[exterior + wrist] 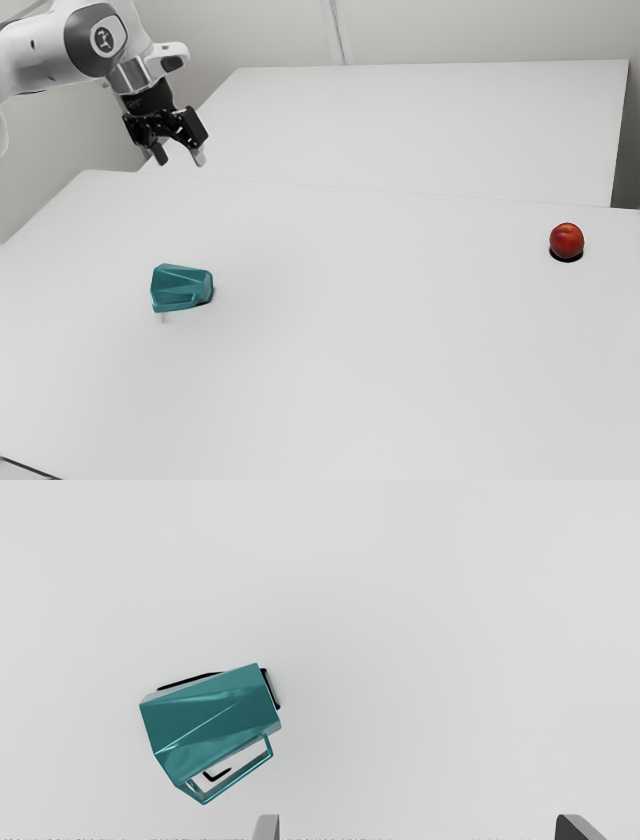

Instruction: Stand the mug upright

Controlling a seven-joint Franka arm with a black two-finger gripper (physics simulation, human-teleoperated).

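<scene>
One teal mug (pixel 212 720) lies on its side on the worktop (pixel 380 350), below the tool (pixel 178 158) and toward one of its parted, empty fingers (pixel 267 828), long axis slanting nearer their closing line than square to it, probably wanting a wrist turn.

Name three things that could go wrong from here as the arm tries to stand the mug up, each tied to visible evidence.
The open gripper hangs above the table, not lined up with the mug, so it might close beside it. The handle juts from the side nearer the fingers; one could snag it. The mug lies on its side with tapered, faceted walls, so it may slip or twist when squeezed.
</scene>
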